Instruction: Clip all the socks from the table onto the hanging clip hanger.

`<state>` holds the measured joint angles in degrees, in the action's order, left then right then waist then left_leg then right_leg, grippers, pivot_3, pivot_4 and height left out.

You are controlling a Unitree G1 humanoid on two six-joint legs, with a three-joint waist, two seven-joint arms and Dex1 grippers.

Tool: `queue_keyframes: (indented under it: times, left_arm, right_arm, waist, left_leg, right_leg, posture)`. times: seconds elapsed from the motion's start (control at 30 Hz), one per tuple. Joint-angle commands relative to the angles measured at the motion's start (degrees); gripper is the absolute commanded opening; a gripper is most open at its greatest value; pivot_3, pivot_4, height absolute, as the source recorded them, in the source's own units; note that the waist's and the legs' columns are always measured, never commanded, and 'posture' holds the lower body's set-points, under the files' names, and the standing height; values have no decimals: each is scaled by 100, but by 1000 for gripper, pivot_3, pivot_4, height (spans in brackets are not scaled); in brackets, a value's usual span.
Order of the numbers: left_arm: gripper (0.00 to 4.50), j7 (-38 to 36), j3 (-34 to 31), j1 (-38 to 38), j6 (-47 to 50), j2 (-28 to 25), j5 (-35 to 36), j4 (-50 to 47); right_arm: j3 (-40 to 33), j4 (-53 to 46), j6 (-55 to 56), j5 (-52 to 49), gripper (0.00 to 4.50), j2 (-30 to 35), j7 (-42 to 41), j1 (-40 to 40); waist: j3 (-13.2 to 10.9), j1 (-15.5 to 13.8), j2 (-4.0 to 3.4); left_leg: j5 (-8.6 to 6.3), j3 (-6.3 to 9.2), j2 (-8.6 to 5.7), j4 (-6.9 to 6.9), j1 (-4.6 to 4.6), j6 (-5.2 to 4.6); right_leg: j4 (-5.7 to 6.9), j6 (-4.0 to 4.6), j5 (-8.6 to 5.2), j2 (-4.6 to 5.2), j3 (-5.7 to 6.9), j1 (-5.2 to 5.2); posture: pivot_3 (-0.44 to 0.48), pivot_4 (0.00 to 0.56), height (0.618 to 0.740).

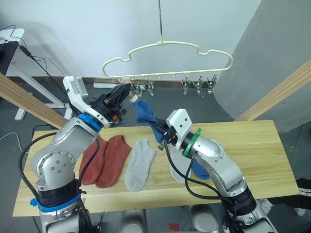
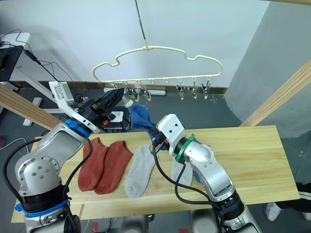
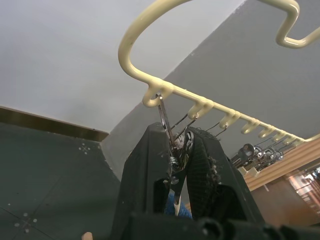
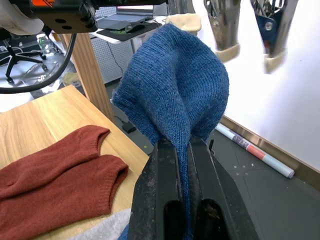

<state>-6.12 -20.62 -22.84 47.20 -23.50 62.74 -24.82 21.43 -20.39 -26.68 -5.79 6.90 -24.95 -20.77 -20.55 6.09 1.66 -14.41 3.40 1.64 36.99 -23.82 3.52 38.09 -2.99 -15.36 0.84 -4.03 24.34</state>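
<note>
The cream clip hanger (image 1: 165, 46) hangs from a hook above the table's (image 1: 252, 150) far edge. My left gripper (image 1: 127, 91) is shut on its leftmost metal clip (image 3: 175, 150), squeezing it. Just right of and below that clip, my right gripper (image 1: 159, 131) is shut on a blue sock (image 1: 143, 112), holding its bunched end up under the clips (image 4: 222, 30). On the table lie two rust-red socks (image 1: 104, 160), a light grey sock (image 1: 140, 162), and, partly hidden under my right arm, another grey sock (image 1: 177, 172) and a blue sock (image 1: 200, 170).
Three closed clips (image 1: 198, 83) hang at the hanger's right end. Pale wooden poles slant at the left (image 1: 29, 104) and right (image 1: 277, 97). A white desk (image 1: 14, 53) with cables stands behind on the left.
</note>
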Motion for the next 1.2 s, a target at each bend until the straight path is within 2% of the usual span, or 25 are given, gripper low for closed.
queue_keyframes:
  times: [0.03, 0.9, 0.97, 1.0, 1.13, 1.17, 1.2]
  left_arm:
    - [380, -19, -3, -8, -86, -57, 111, -167]
    - [380, 41, -7, 53, -119, -4, 206, -161]
    - [1097, 51, -11, 53, -145, -12, 152, -152]
    - [1275, 72, -28, 55, -133, -7, 186, -144]
    - [2466, 96, -59, 79, -101, -22, 254, -151]
    - [2707, 99, -67, 90, -97, -36, 269, -155]
    - [2707, 104, -72, 97, -96, -48, 284, -157]
  right_arm:
    - [-15, -153, 168, -112, 0, -120, -33, -28]
    - [66, 92, 199, -70, 0, -513, 19, -253]
    - [66, 91, 190, -68, 0, -527, 14, -255]
    - [71, 91, 183, -65, 0, -528, 8, -251]
    - [71, 87, 178, -69, 0, -528, -4, -242]
    - [66, 95, 181, -70, 0, -531, -4, -246]
    - [63, 101, 184, -71, 0, -533, -3, -248]
  waist:
    - [0, 0, 0]
    - [0, 0, 0]
    - [0, -1, 0]
    - [0, -1, 0]
    - [0, -3, 0]
    - [0, -3, 0]
    - [0, -3, 0]
  left_leg:
    - [0, 0, 0, 0, 0, 0]
    - [-2, 1, 0, 2, 1, -4]
    - [-2, 2, 0, 2, 1, -4]
    - [-2, 3, 0, 2, 0, -4]
    - [-2, 3, 0, 2, 0, -4]
    - [-2, 3, 1, 2, 0, -4]
    - [-2, 3, 1, 2, 0, -4]
  right_leg:
    - [1, 0, 0, 0, 0, 0]
    - [5, 1, 1, 2, 1, 0]
    - [6, 1, 1, 1, 3, 1]
    - [5, 1, 1, 1, 3, 1]
    - [5, 1, 1, 2, 3, 1]
    - [6, 1, 1, 2, 3, 1]
    - [6, 1, 1, 2, 3, 0]
  posture:
    - [-184, 366, 737]
    - [-176, 363, 737]
    - [-174, 364, 737]
    - [-172, 364, 737]
    - [-169, 364, 737]
    - [-169, 364, 737]
    - [-169, 364, 737]
